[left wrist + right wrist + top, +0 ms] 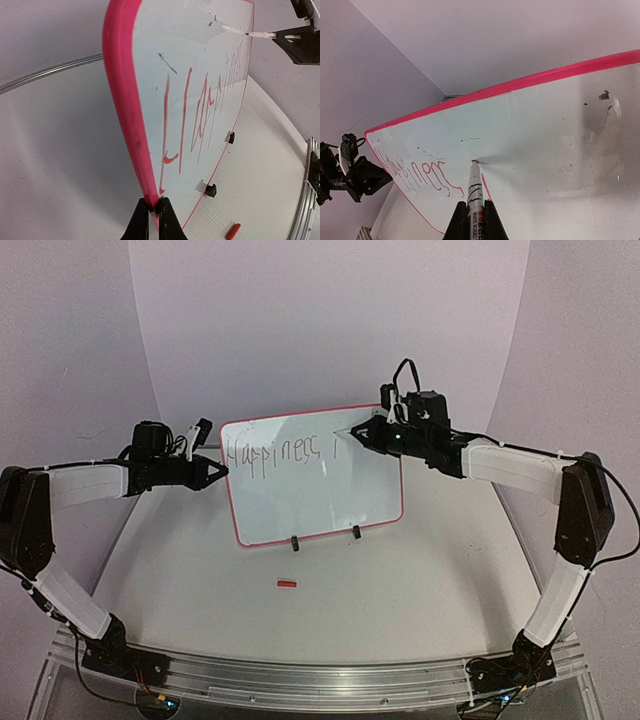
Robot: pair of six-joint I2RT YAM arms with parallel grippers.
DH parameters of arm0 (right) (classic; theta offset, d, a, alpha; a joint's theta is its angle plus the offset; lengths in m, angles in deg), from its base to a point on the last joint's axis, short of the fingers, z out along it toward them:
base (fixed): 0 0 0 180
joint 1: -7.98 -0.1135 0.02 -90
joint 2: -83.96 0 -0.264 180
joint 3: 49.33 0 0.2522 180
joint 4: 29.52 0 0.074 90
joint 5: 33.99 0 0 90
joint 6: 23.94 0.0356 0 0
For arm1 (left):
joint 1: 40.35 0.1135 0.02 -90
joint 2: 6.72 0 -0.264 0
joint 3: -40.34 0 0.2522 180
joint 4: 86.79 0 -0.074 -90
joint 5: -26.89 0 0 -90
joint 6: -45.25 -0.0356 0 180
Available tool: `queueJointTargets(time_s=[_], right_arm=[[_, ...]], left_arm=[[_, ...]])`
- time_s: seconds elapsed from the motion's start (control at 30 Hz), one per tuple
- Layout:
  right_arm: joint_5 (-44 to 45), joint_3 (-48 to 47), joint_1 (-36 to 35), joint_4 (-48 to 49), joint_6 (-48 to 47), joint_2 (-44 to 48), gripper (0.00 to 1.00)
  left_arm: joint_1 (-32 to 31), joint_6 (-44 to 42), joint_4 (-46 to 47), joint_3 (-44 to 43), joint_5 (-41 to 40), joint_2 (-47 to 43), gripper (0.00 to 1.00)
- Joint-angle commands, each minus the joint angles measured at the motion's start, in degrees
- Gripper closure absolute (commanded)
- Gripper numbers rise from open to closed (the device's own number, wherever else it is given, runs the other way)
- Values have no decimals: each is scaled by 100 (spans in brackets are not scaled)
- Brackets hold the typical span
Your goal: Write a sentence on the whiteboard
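The whiteboard point(320, 505), white with a thin red frame and two black feet, stands upright at the table's middle. The sentence point(278, 453) on it reads "Happiness" plus one short stroke. My left gripper point(222, 474) is shut on the whiteboard's left frame edge point(131, 145). My right gripper point(362, 433) is shut on a white marker point(475, 192), whose tip touches the board just above the last stroke. The red writing point(427, 175) shows in the right wrist view, and the marker's tip point(252, 34) shows in the left wrist view.
A small red marker cap point(287, 584) lies on the table in front of the board; it also shows in the left wrist view point(232, 231). A curved white backdrop point(330, 330) stands behind. A metal rail point(330, 680) runs along the near edge.
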Motion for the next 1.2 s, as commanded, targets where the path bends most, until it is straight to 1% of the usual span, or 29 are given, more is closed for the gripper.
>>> queueJointTargets(time_s=[0.0,0.2,0.37,0.53,0.67,0.87,1.17], right_arm=[[285,47,32,1,-73,223,100],[221,96,29,1,-67,271,100],[-13,291,34,74,-116,564,100],[157,543,33,73,-180,851,100],[86,541,33,80,-174,728,100],[-30,296,34,74,-132,415,100],[19,202,76,27,-96,189,100]], left_arm=[[-8,-358,-90,-173,-275,89,100],[-7,-356,-90,-175,-272,81,100],[-6,-356,-90,-176,-279,80,100],[-12,-361,-99,-174,-285,66,100],[-4,-362,-116,-182,-290,60,100],[-9,-358,-134,-184,-290,41,100],[-9,-358,-124,-168,-292,19,100]])
